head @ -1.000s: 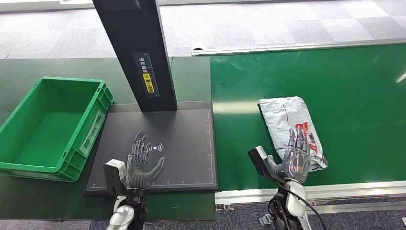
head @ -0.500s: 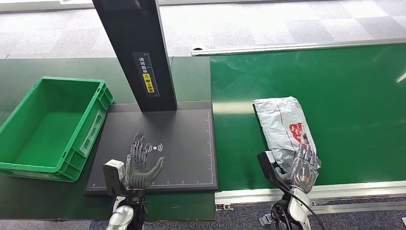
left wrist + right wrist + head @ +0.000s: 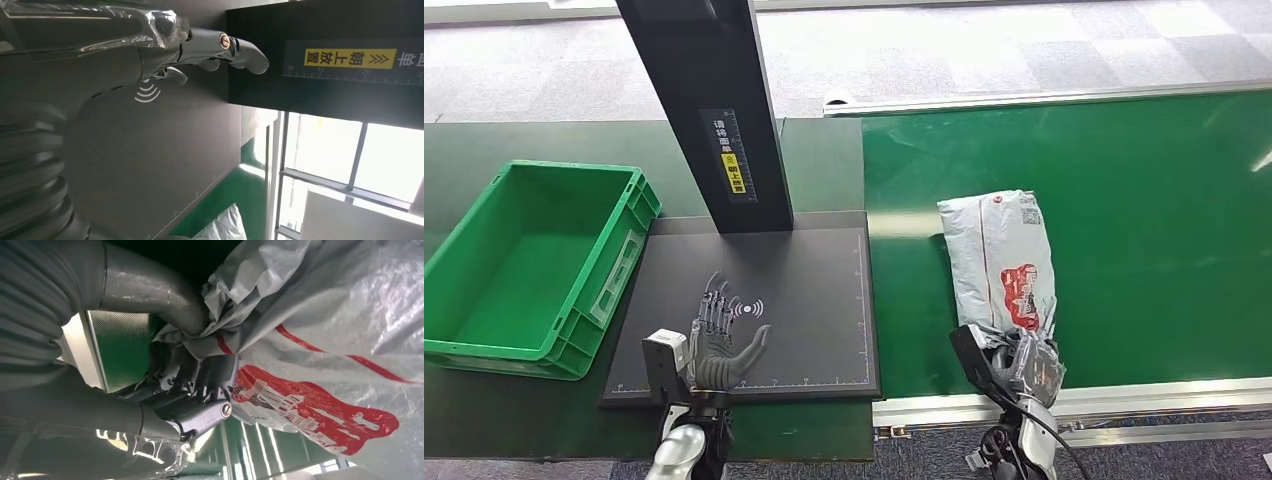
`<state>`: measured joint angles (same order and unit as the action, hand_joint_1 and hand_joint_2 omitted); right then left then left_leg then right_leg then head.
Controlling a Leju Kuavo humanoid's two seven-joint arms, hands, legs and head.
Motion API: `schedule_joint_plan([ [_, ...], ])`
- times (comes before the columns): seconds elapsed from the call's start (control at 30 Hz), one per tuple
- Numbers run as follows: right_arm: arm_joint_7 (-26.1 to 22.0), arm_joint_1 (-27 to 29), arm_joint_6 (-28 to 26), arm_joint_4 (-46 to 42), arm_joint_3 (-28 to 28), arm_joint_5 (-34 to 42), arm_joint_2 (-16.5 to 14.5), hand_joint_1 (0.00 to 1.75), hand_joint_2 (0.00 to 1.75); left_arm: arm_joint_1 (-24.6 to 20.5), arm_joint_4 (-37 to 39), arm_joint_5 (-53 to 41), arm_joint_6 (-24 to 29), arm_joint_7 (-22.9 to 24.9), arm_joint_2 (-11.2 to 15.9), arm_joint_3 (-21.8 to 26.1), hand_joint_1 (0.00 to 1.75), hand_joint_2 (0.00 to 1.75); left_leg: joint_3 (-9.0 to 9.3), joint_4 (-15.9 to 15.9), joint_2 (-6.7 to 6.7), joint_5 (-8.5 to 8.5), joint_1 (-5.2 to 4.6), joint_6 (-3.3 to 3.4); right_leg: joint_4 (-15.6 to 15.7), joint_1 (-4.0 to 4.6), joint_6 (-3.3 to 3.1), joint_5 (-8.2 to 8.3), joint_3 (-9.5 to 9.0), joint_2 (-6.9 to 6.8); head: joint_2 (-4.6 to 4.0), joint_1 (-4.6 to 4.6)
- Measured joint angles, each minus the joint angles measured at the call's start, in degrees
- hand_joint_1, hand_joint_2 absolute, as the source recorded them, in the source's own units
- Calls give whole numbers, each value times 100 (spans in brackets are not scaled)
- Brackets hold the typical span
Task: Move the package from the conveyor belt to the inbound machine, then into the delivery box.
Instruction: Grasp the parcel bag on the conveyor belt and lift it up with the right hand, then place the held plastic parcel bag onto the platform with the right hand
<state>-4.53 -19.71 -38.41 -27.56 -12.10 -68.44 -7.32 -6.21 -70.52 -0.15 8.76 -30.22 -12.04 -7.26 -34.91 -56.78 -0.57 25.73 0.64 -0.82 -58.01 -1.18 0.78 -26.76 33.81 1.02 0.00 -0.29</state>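
Grey carpet tiles lie beyond a green conveyor belt (image 3: 1144,200) on the right and a darker green desk (image 3: 524,410) on the left, with the inbound machine's black scanning plate (image 3: 794,290) and its dark upright post (image 3: 714,110) between them; over the last second the package (image 3: 999,255), a grey plastic mailer with red print, has swung from a slanted lie to nearly lengthwise and has slid toward the plate, its near end now gathered up rather than lying flat; the right robot hand (image 3: 1029,362), which a second ago lay spread on top of the bag, is now closed on that near end, and the right wrist view shows the thumb and fingers (image 3: 200,372) bunching the crumpled film; so the grasp seems made, and the package, though largely resting on the belt, looks ready to be lifted across to the plate; the thin film may slip or stretch under its own load; the left robot hand (image 3: 719,345) has not moved; it hovers over the plate beside the white wave mark, fingers spread wide and holding nothing; the green delivery box (image 3: 629,235), at the far left on the desk, stands upright with nothing in it.
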Motion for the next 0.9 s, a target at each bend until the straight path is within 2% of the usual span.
schedule_joint_plan([
  [0.23,-579,-109,-16,93,20,359,-163,175,175,-2,56,-3,-7,-34,0,-39,0,175,0,0,0,0,0,0,0,0,0,0,-1,0,0,0],
  [0.4,-1350,-80,-62,-303,232,971,-335,175,175,-3,79,-5,43,-82,-1,-46,0,175,0,0,0,-1,0,0,-1,0,0,0,0,0,0,0],
  [0.5,-1555,172,-66,-1303,616,1393,-426,175,175,3,74,-17,54,-99,-1,-34,0,175,-1,0,-2,-3,0,1,-1,0,0,0,0,-4,0,-1],
  [0.7,-1409,744,73,-3855,1803,2029,-347,175,175,95,-147,-103,186,-164,18,29,0,175,-4,0,1,-2,0,1,-1,0,0,0,4,-3,0,0],
  [0.8,-1418,825,283,-4698,2370,2303,-250,175,175,174,-330,-126,248,-197,39,115,0,175,-2,1,1,-2,0,1,-1,0,-1,-1,3,-3,0,0],
  [0.9,-1443,833,473,-5176,2781,2537,-174,175,175,230,-494,-151,281,-213,63,194,0,175,0,1,-1,-3,0,2,-1,1,-1,-1,-1,-3,0,0],
])
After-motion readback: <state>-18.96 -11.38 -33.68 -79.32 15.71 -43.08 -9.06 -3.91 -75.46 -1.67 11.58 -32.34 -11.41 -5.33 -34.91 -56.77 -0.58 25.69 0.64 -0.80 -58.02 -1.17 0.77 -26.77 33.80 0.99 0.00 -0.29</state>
